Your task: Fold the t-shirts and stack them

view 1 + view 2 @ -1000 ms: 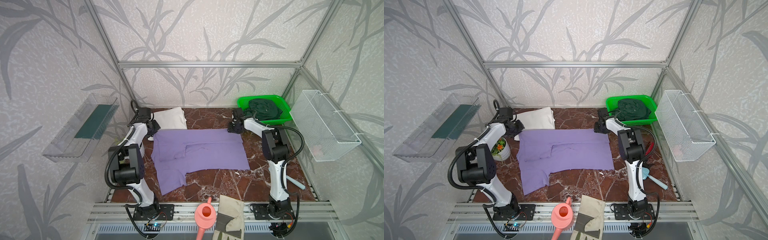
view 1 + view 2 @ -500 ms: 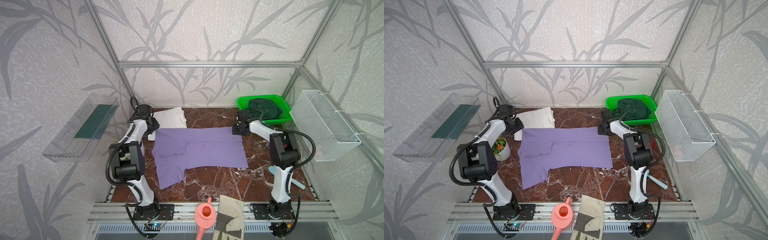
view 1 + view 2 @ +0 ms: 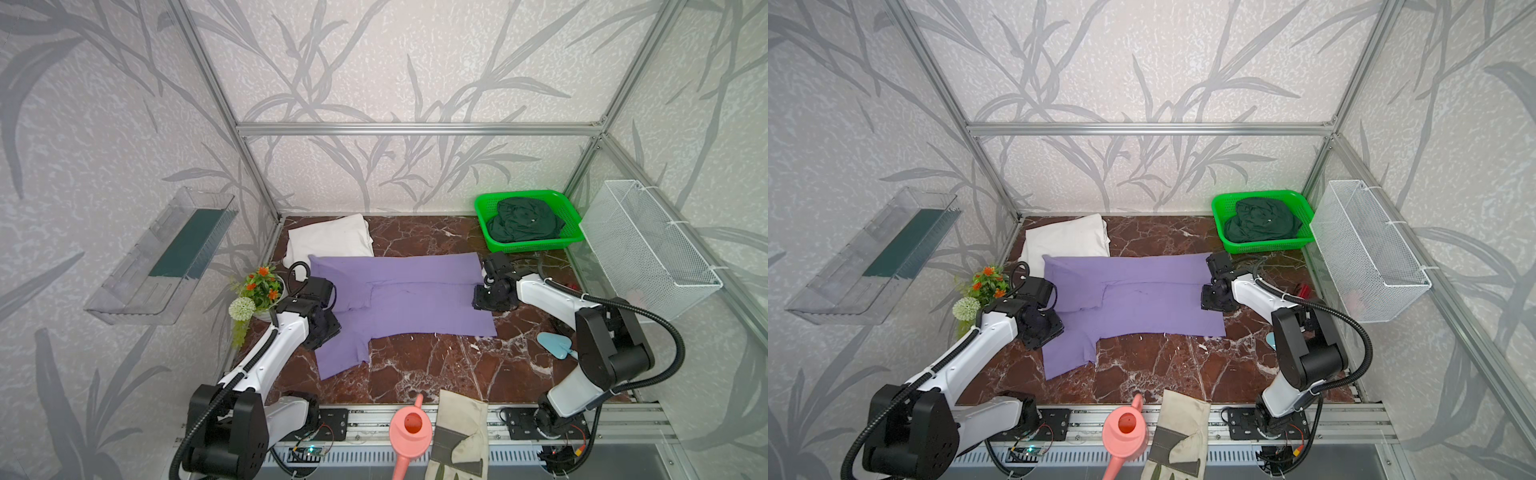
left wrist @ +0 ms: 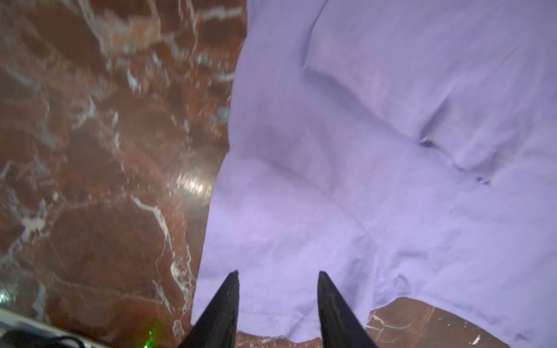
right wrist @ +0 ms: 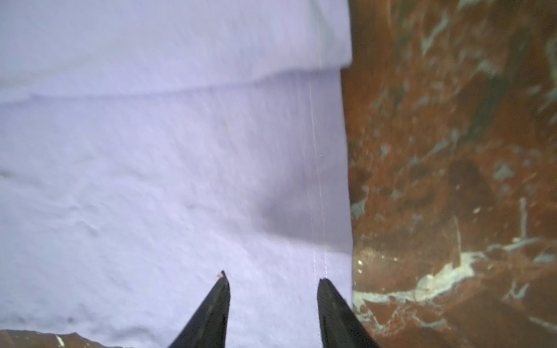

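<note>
The lavender-purple cotton t-shirt [image 3: 409,301] is lying spread out in the middle of the dark red marble tabletop [image 3: 419,374], with one fold running along its length and one sleeve pointing toward the front edge. The left gripper [image 4: 277,272] is hanging over the shirt's left side near that sleeve, its jaws standing moderately apart with nothing between them. The right gripper [image 5: 271,277] is hanging just inside the stitched right hem, its jaws likewise parted and gripping nothing. The folded plain white t-shirt [image 3: 330,239] is lying at the back left, meeting the purple shirt's far corner. The crumpled dark green t-shirt [image 3: 523,220] is sitting in the bright green plastic basket [image 3: 528,247] at the back right.
</note>
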Robot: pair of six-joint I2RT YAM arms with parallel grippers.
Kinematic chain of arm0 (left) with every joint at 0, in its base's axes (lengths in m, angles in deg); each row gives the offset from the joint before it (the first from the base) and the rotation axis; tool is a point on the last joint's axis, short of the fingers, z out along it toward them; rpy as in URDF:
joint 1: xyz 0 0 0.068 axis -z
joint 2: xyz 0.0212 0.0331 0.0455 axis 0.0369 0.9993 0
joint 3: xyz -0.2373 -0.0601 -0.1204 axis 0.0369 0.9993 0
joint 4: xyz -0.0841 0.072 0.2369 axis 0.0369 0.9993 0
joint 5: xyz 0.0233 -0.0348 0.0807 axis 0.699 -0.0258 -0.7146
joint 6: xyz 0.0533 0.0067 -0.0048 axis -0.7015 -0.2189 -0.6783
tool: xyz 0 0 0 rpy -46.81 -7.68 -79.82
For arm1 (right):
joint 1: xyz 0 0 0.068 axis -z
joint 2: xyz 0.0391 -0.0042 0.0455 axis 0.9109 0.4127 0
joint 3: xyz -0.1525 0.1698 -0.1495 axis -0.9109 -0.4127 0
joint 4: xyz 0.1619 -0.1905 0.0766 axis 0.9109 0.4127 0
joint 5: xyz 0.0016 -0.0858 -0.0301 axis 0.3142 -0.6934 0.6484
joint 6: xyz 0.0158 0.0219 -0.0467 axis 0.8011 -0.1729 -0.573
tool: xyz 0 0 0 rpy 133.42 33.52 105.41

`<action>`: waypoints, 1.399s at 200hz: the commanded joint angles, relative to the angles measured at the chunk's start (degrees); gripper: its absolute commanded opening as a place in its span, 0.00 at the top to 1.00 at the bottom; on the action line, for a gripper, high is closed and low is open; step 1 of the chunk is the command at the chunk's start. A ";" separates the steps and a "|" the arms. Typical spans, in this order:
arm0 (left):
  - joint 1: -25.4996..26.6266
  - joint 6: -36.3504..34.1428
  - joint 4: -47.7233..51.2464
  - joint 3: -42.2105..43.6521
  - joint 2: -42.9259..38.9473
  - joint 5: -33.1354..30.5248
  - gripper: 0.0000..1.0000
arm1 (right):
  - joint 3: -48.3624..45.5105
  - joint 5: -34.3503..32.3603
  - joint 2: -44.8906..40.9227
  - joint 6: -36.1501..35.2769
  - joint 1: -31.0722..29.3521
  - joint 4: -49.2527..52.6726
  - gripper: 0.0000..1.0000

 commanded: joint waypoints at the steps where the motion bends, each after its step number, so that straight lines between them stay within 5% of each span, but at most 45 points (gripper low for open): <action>1: 2.71 8.00 3.99 3.30 -2.71 -2.65 0.57 | -2.16 1.33 -4.02 1.64 -0.27 2.06 0.51; 92: 13.39 21.11 10.77 10.41 -8.12 -4.33 0.59 | -4.88 0.07 -8.30 2.86 -0.64 4.68 0.51; 154: 13.53 23.21 11.74 9.41 -6.28 -6.17 0.57 | -5.33 0.94 -9.49 3.22 -0.61 4.31 0.51; 280: 13.79 27.19 -2.40 14.83 3.82 -2.90 0.60 | -5.52 2.44 -8.68 2.35 0.24 2.68 0.51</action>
